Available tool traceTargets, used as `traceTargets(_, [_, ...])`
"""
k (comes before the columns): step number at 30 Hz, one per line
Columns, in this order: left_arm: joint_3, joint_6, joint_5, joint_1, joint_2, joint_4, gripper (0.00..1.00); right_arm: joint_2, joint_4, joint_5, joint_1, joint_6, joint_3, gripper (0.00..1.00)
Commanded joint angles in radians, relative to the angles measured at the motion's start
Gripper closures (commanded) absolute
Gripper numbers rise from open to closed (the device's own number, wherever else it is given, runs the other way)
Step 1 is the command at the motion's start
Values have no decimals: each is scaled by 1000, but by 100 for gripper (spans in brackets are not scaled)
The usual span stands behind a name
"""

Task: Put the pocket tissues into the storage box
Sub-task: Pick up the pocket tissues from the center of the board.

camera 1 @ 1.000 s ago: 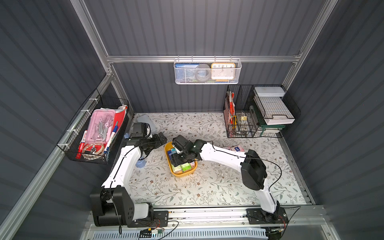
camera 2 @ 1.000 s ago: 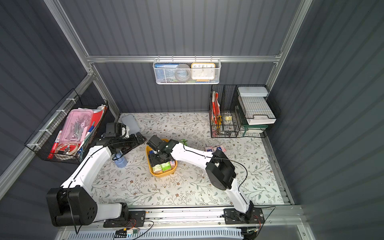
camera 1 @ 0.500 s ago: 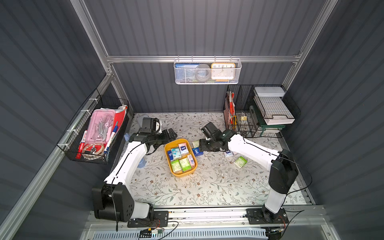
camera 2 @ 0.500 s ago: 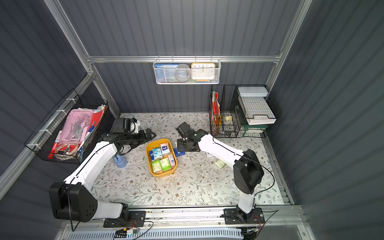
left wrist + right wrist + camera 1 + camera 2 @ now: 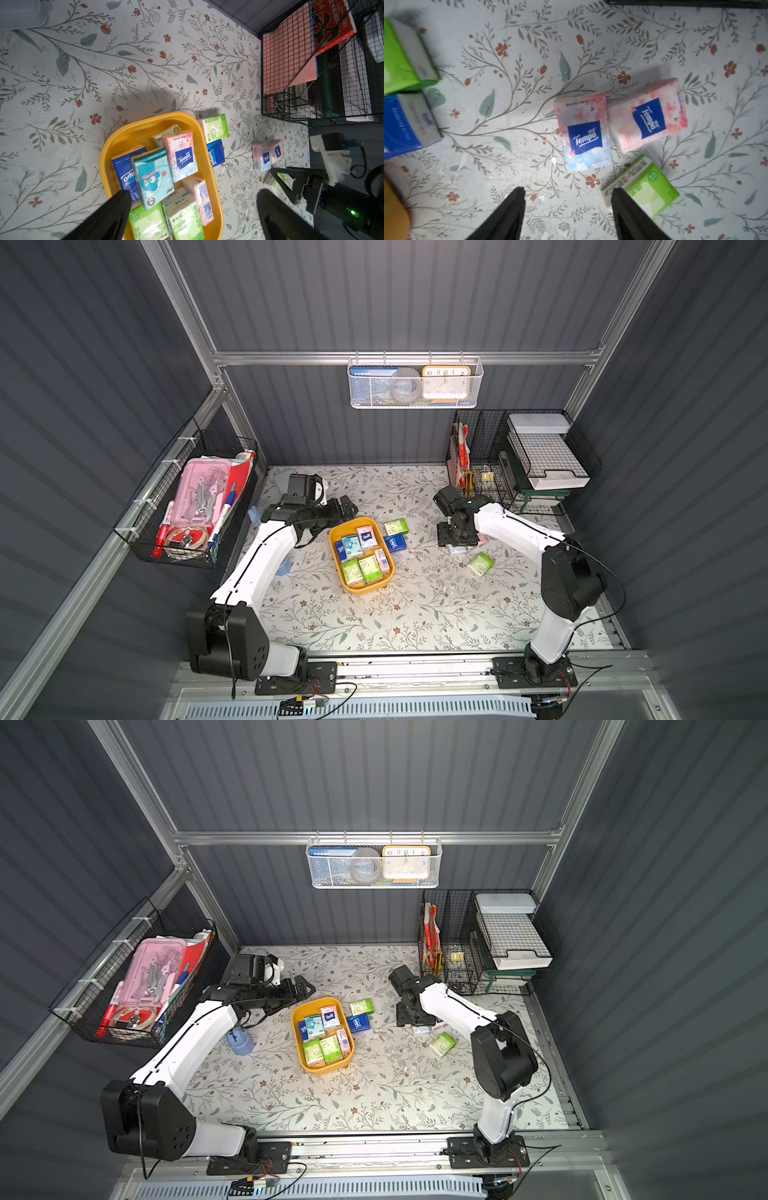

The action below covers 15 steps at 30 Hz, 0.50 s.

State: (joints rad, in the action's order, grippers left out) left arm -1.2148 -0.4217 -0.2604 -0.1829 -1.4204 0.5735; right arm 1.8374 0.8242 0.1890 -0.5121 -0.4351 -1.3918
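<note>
Hovering right gripper [image 5: 568,192] over two pink Tempo packets [image 5: 584,133], jaws apart
left gripper [image 5: 193,194] spread wide too, empty, by the storage box [image 5: 158,118]

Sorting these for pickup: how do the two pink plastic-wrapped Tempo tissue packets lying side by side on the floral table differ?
The pink-and-blue packet fades to light blue at one end; the all-pink packet stays pink throughout. The all-pink packet lies skewed against the pink-and-blue packet. Both lie flat, blue Tempo labels up.
</note>
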Motion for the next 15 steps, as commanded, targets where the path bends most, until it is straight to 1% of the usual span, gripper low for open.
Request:
traceTargets(1, [1,-19,-19,-9,-17,-6,1,52,40,21,21,74,-30,29])
traceTargets(10, [5,-44,-18,-41,-50,-12,1,121,-6,-3,63,117,-38,28])
traceTargets(15, [2,-57,-8,-52,-61,-17,1,130,-53,-48,87,136,-23,28])
